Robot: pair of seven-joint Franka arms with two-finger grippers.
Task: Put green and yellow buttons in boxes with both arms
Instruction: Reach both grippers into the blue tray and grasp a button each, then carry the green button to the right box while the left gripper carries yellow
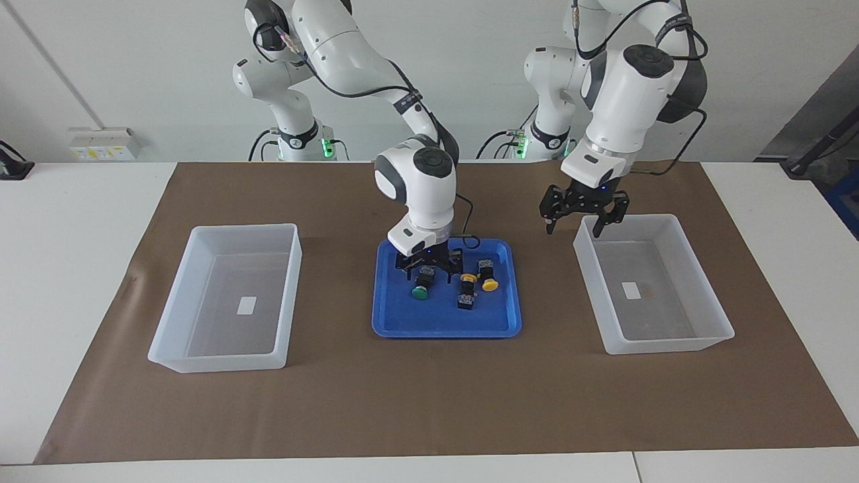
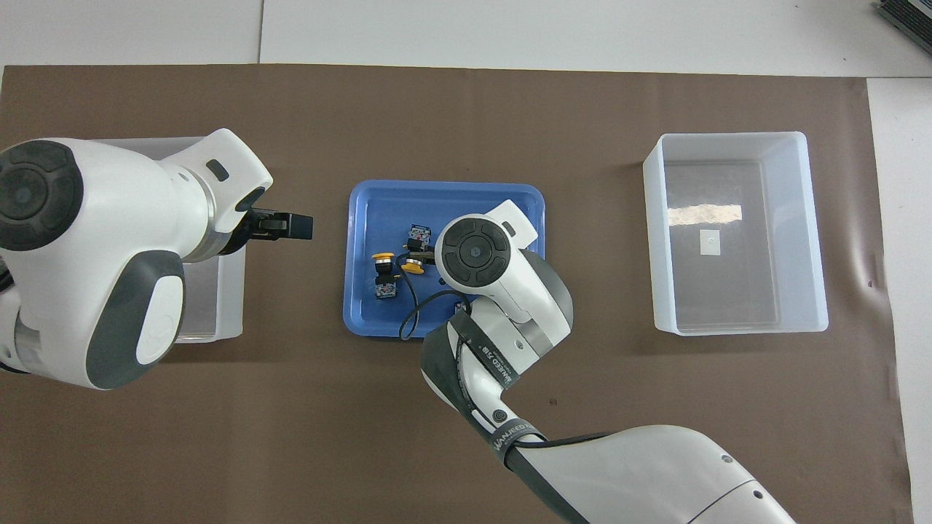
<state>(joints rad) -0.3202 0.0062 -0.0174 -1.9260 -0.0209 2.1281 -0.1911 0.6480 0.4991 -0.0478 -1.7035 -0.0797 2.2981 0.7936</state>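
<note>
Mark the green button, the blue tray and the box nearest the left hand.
green button [image 1: 420,292], facing view, on its round green cap.
blue tray [image 1: 443,327], facing view, on its bare floor.
box [image 1: 664,345], facing view, on its outer wall.

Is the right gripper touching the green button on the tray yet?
Cannot tell. In the facing view the right gripper is down around the green button in the blue tray, contact unclear.
</note>
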